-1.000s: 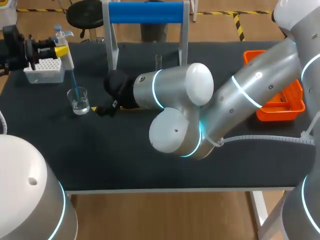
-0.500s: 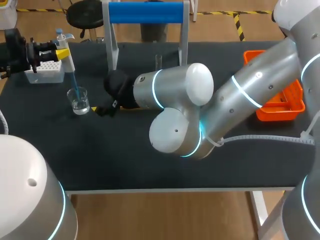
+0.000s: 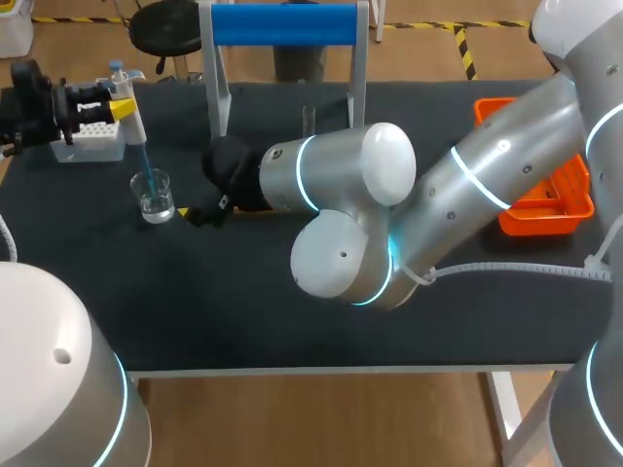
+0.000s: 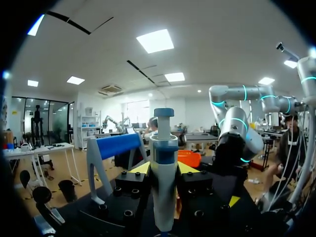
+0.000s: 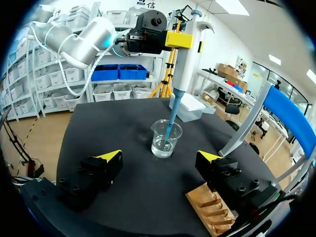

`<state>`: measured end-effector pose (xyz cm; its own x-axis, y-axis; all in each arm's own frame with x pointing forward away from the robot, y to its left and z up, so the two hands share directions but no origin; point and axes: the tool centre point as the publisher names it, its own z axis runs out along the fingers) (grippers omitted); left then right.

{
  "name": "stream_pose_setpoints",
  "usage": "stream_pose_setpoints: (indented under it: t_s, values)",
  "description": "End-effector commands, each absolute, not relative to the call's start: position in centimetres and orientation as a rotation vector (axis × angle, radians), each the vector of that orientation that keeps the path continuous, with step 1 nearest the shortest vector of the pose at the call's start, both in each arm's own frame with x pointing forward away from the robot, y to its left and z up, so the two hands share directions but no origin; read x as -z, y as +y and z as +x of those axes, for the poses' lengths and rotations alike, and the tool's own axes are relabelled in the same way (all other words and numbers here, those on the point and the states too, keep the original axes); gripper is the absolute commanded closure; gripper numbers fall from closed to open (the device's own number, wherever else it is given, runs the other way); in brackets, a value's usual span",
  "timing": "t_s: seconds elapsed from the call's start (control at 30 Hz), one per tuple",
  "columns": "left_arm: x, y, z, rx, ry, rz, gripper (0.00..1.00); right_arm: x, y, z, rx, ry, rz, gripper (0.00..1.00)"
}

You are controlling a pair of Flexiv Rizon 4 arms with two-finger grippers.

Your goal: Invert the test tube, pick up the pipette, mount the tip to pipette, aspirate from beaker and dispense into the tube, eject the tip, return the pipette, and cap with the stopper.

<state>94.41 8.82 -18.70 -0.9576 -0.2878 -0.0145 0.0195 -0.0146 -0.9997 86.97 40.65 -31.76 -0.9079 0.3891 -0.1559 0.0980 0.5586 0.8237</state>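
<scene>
My left gripper [image 3: 115, 103] is shut on the white pipette [image 3: 131, 115], which it holds upright over the glass beaker [image 3: 155, 197]. The pipette's blue tip [image 3: 146, 165] dips into the clear liquid. In the left wrist view the pipette [image 4: 164, 168] stands between the two yellow fingertips. My right gripper [image 3: 200, 213] rests low just right of the beaker, open and empty. Ahead of the right gripper [image 5: 159, 159] stands the beaker [image 5: 166, 138] with the pipette [image 5: 181, 64] and left gripper [image 5: 177, 39] above. A clear test tube [image 3: 309, 121] stands upright behind my right arm.
A white tip box [image 3: 86, 141] sits at the back left behind the beaker. A blue-topped stand [image 3: 282, 24] rises at the back middle. An orange basket [image 3: 545, 185] lies at the right. A wooden rack [image 5: 210, 210] sits under my right gripper's finger.
The left gripper with the pipette has shifted slightly, a little lower in the head view; the tip stays in the beaker. The right arm has not moved.
</scene>
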Motion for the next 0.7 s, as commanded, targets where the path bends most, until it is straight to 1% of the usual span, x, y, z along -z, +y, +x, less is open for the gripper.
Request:
stream_pose_setpoints:
  t_s: [0.03, 0.7]
  values:
    - [19.06, 8.96, 94.68, 2.087, 2.038, -0.278, 1.00, 31.81, 40.66, 87.05, -1.282, 2.477, 0.399, 0.00]
    - [19.41, 9.20, 94.67, 2.084, 2.035, -0.316, 1.00, 31.81, 40.66, 87.05, -1.282, 2.477, 0.399, 0.00]
